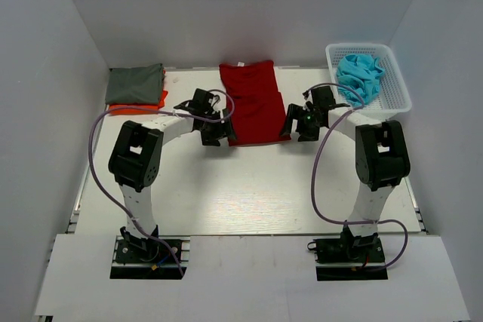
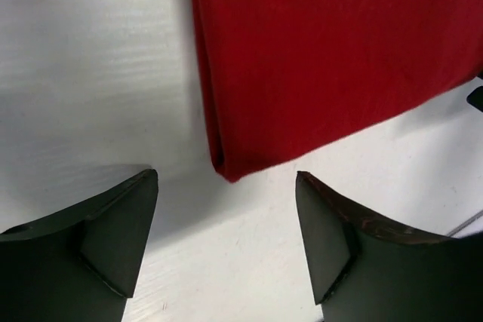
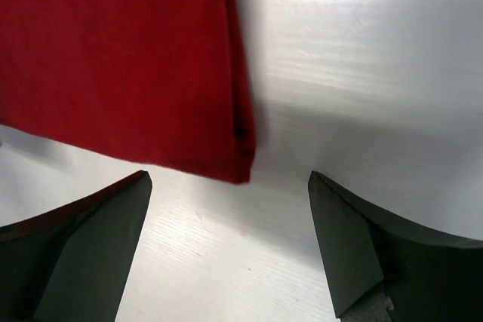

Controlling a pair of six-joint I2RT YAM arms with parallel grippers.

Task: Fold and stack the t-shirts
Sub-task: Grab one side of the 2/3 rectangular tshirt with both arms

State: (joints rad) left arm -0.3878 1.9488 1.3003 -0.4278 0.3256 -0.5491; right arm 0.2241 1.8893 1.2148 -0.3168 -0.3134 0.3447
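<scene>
Shirt [image 1: 251, 105], dark red, folded on the desk [image 1: 249, 194].
Left end effector [image 2: 226, 220] and right end effector [image 3: 230, 224], both spread wide and empty, flank its near corners without touching.

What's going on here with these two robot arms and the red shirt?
Two robot arms are folding t-shirts. The dark red shirt lies flat, its sides folded in, and the left claw and right claw sit open at its two near corners, holding nothing. A folded grey-green shirt rests on an orange one at the far left. Turquoise shirts lie crumpled in the white basket.
</scene>
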